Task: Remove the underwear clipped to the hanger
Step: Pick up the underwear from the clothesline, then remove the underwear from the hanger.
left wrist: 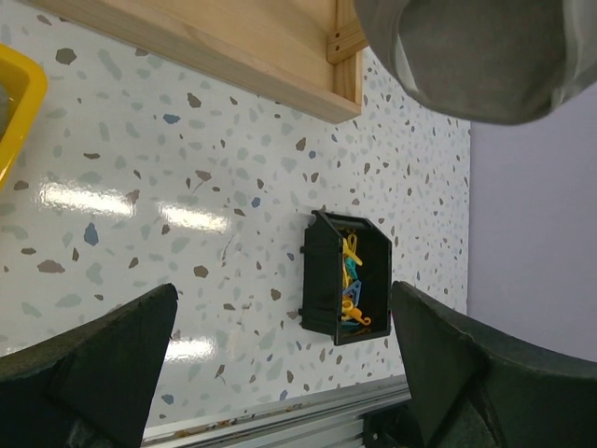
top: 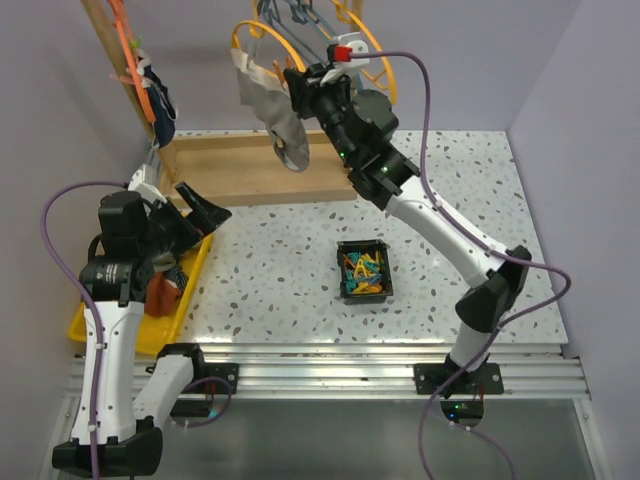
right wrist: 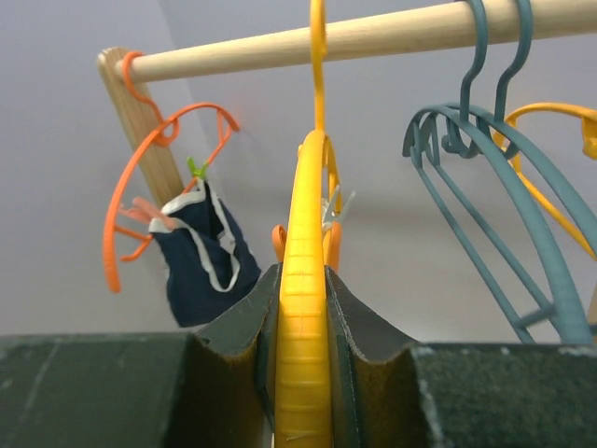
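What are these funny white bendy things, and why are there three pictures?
They are two robot arms, each ending in a two-finger pincher. One picture looks down from above. The other two come from little cameras on each arm's wrist.

The right gripper is shut on a yellow hanger that hangs from a wooden rod. A grey underwear is clipped to that hanger. A navy underwear hangs from an orange hanger further along, and two teal hangers hang bare.

The left gripper is wide open and holds nothing. It hovers over the speckled table.

On the table sits a black box of colourful clips, a yellow tray with some cloth in it, and the rack's wooden base.
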You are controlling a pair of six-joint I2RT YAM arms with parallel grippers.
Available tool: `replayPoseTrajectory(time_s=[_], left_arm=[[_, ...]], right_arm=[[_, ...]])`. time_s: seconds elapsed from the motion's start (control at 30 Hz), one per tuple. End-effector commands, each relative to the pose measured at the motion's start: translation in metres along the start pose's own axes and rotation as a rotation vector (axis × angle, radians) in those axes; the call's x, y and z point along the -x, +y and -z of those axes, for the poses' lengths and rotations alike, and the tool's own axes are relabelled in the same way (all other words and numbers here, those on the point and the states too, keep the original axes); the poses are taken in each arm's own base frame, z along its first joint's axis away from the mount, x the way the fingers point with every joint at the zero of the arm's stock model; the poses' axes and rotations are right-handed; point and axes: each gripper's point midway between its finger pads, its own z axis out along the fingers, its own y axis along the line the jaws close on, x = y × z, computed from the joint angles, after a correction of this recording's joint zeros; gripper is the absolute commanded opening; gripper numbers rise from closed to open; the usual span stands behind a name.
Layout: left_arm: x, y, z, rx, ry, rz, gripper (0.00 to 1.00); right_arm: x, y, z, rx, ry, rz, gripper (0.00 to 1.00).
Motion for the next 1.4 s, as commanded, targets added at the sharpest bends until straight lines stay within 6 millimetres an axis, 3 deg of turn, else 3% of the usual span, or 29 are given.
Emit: replayPoseTrajectory(time_s=[0.0,0.03,0.07,0.13,0.17,0.23,0.27,0.37,0.4,0.47,0.57,0.6,0.63,0.7,0.73,0.9,0.97,1.03,1.07,1.1,1.13,1.23,1.37], left_arm=[[0.027,-0.024,0.004,-0.069,-0.077,-0.07,1.0],[0.03,-0.027,0.004,-0.075,-0.081,-0.072,1.0],[0.032,-0.029,0.002,-0.08,-0.081,-0.074,1.0],[0.037,-0.033,0.001,-0.088,-0.085,-0.079,1.0],[0.039,-0.034,-0.001,-0.091,-0.084,-0.081,1.0],[0.042,-0.038,-0.001,-0.106,-0.086,-0.084,1.0],[0.043,-0.042,-0.001,-0.12,-0.084,-0.086,1.0],[0.051,-0.055,0.002,-0.168,-0.105,-0.106,1.0],[0.053,-0.06,0.004,-0.187,-0.113,-0.119,1.0],[0.059,-0.073,0.009,-0.237,-0.13,-0.164,1.0],[0.062,-0.094,0.015,-0.321,-0.139,-0.256,1.0],[0.055,-0.106,0.016,-0.369,-0.12,-0.294,1.0],[0.052,-0.111,0.016,-0.394,-0.105,-0.322,1.0],[0.038,-0.125,0.017,-0.47,-0.054,-0.404,1.0],[0.033,-0.129,0.018,-0.494,-0.041,-0.431,1.0],[-0.011,-0.152,0.033,-0.679,0.08,-0.578,1.0],[-0.029,-0.162,0.045,-0.783,0.13,-0.643,1.0],[-0.046,-0.169,0.056,-0.863,0.175,-0.685,1.0],[-0.056,-0.169,0.06,-0.913,0.208,-0.711,1.0],[-0.066,-0.171,0.065,-0.952,0.236,-0.724,1.0],[-0.071,-0.172,0.067,-0.974,0.257,-0.727,1.0],[-0.085,-0.175,0.08,-1.055,0.299,-0.758,1.0],[-0.099,-0.173,0.09,-1.128,0.353,-0.773,1.0]], right_arm=[[0.101,0.012,0.044,0.088,-0.221,-0.117,0.0],[0.08,0.01,0.048,0.087,-0.185,-0.115,0.0],[0.091,0.01,0.058,0.097,-0.215,-0.121,0.0],[0.079,0.002,0.063,0.082,-0.199,-0.127,0.0],[0.087,0.003,0.07,0.094,-0.213,-0.133,0.0],[0.078,0.0,0.075,0.09,-0.18,-0.125,0.0],[0.086,0.002,0.084,0.108,-0.177,-0.124,0.0],[0.064,-0.002,0.103,0.11,-0.064,-0.112,0.0],[0.079,-0.001,0.122,0.126,-0.071,-0.13,0.0],[0.045,-0.01,0.143,0.102,0.062,-0.131,0.0],[0.024,-0.015,0.19,0.11,0.218,-0.144,0.0],[0.029,-0.009,0.208,0.152,0.249,-0.156,0.0],[0.011,-0.012,0.227,0.152,0.358,-0.143,0.0],[0.01,-0.011,0.25,0.174,0.429,-0.141,0.0],[0.008,-0.011,0.274,0.194,0.494,-0.143,0.0],[0.03,-0.002,0.331,0.261,0.583,-0.214,0.0],[0.027,0.006,0.355,0.314,0.668,-0.25,0.0],[0.037,0.008,0.363,0.322,0.667,-0.273,0.0],[0.054,0.011,0.364,0.315,0.599,-0.344,0.0],[0.043,0.021,0.363,0.365,0.603,-0.387,0.0],[0.051,0.03,0.361,0.417,0.574,-0.41,0.0],[0.041,0.037,0.367,0.447,0.701,-0.396,0.0],[0.058,0.05,0.372,0.527,0.68,-0.432,0.0]])
